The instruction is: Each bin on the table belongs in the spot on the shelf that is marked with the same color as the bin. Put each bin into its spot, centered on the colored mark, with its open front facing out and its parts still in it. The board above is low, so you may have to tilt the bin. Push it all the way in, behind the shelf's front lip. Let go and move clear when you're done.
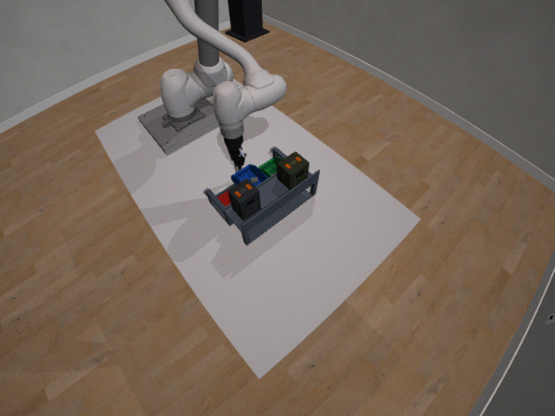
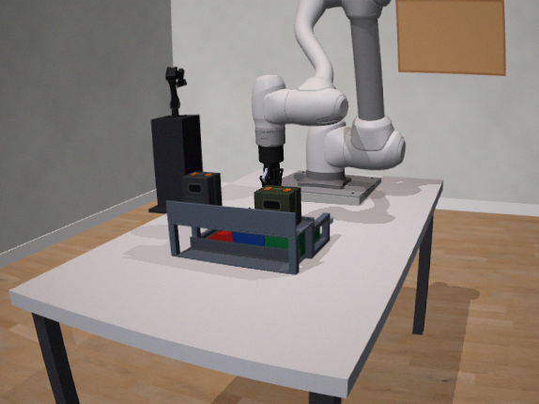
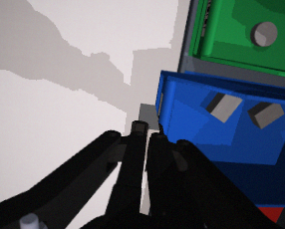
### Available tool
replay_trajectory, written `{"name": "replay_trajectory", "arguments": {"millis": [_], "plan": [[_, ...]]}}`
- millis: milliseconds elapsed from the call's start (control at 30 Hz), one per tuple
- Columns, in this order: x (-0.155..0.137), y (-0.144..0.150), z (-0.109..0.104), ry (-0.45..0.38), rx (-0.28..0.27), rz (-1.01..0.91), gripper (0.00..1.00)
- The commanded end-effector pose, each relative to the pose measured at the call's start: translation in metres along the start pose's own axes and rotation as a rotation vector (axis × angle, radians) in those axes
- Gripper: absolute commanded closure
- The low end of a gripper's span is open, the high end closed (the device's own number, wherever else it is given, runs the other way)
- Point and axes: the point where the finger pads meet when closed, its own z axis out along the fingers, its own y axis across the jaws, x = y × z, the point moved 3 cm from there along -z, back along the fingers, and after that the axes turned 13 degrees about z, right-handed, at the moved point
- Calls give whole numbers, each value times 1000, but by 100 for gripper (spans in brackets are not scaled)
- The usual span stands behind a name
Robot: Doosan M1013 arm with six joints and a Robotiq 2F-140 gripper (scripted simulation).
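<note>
The blue bin [image 1: 248, 173] [image 3: 186, 116] holds two grey blocks [image 3: 226, 108] and sits at the shelf's middle, slightly skewed. Its open front sticks out past the shelf's front edge in the wrist view. The green bin [image 1: 270, 167] [image 3: 234, 47] sits beside it on the shelf [image 1: 277, 208] [image 2: 230, 216], further back, with a round grey part [image 3: 265, 34]. The red mark [image 1: 224, 198] [image 3: 270, 213] shows bare on the other side. My gripper [image 1: 238, 169] [image 3: 145, 115] is shut and empty, right at the blue bin's front edge; whether it touches cannot be told.
A dark grey box [image 1: 245, 201] [image 2: 202, 191] and an olive box [image 1: 293, 171] [image 2: 278, 203], both with orange latches, stand on the board above the bins. The shelf's side rails rise at both ends. A small grey patch [image 3: 146, 114] lies by the fingertips; what it is cannot be told.
</note>
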Motion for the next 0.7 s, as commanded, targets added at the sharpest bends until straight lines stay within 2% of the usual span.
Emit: {"name": "replay_trajectory", "arguments": {"millis": [0, 667], "plan": [[0, 1, 0, 0, 0, 0, 90], [3, 14, 0, 0, 0, 0, 90]]}}
